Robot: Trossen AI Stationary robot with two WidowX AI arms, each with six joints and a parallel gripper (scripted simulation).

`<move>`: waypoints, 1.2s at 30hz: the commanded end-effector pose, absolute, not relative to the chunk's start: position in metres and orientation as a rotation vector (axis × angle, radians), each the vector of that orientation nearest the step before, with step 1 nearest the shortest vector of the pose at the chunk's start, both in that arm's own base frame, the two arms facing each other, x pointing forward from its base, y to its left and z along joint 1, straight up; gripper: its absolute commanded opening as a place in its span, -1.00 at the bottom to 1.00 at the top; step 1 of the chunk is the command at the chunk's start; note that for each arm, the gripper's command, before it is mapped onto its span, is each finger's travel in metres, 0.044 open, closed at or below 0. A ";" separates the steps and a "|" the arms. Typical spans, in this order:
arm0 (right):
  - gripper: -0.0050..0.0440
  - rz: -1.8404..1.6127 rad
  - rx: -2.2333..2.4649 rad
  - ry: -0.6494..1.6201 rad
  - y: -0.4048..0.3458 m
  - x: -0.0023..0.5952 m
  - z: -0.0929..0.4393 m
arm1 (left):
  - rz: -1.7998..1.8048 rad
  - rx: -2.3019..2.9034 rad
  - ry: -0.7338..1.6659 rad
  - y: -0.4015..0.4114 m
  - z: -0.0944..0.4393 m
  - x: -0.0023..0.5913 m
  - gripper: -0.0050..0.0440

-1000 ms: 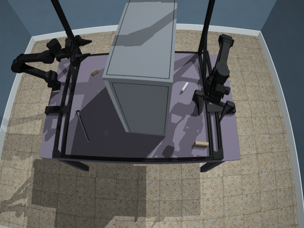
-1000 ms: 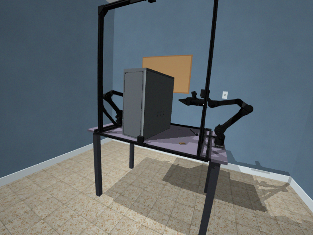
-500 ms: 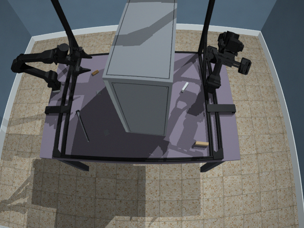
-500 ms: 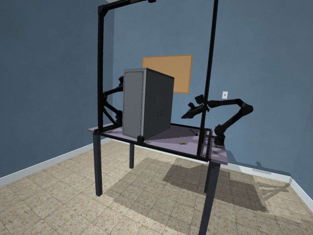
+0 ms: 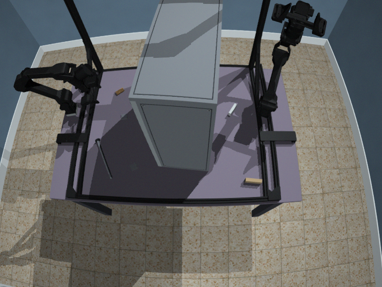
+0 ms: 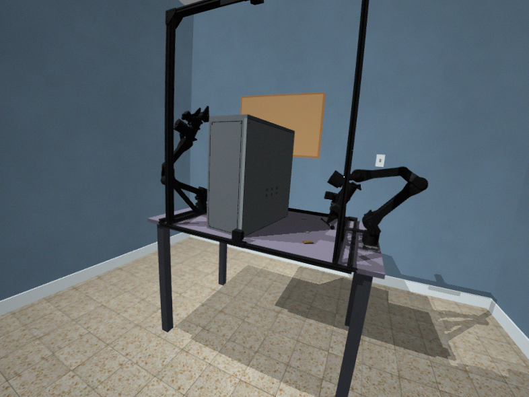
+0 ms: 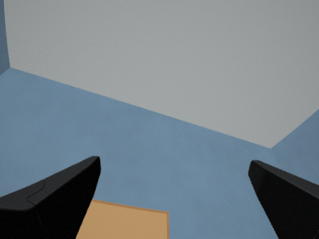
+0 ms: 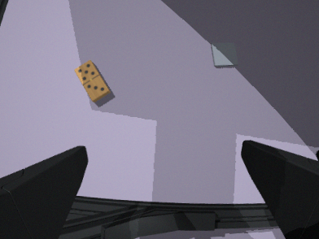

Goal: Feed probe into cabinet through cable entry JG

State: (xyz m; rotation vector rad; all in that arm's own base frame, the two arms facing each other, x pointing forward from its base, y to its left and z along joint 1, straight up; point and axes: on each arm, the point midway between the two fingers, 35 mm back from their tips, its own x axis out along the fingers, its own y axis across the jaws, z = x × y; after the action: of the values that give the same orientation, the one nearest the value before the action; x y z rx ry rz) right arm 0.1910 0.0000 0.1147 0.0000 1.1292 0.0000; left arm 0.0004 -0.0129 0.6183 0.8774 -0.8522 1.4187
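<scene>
The probe [image 5: 104, 159] [image 6: 332, 227], a thin dark rod with a knob at one end, lies on the table, apart from both grippers. The tall grey cabinet [image 5: 182, 135] [image 6: 266, 162] stands mid-table. Several small round entries [image 6: 271, 188] in two rows show low on its side facing the right arm; their letters are unreadable. My right gripper [image 5: 97, 94] [image 8: 165, 151], at the left in the top view, is open and empty, pointing down above the table. My left gripper [image 5: 300, 15] [image 7: 176, 166] is open and empty, raised high on the cabinet's other side, pointing upward.
An orange domino [image 5: 119, 91] [image 6: 307, 242] [image 8: 93, 81] and a glassy tile [image 5: 123, 116] [image 8: 224, 54] lie on the right arm's side. A white stick [image 5: 232, 110] and a wooden block [image 5: 253, 181] lie on the left arm's side. Black frame posts [image 6: 169, 106] rise around the table.
</scene>
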 end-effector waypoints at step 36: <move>1.00 0.000 0.000 1.200 0.000 0.177 0.109 | 0.325 0.022 -0.173 0.030 0.461 0.090 1.00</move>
State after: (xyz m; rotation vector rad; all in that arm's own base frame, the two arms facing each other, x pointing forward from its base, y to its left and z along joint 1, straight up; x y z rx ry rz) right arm 0.1772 0.0000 0.1088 0.0000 1.1983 0.0000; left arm 0.0858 0.0360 0.4749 0.0399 -0.2358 0.4025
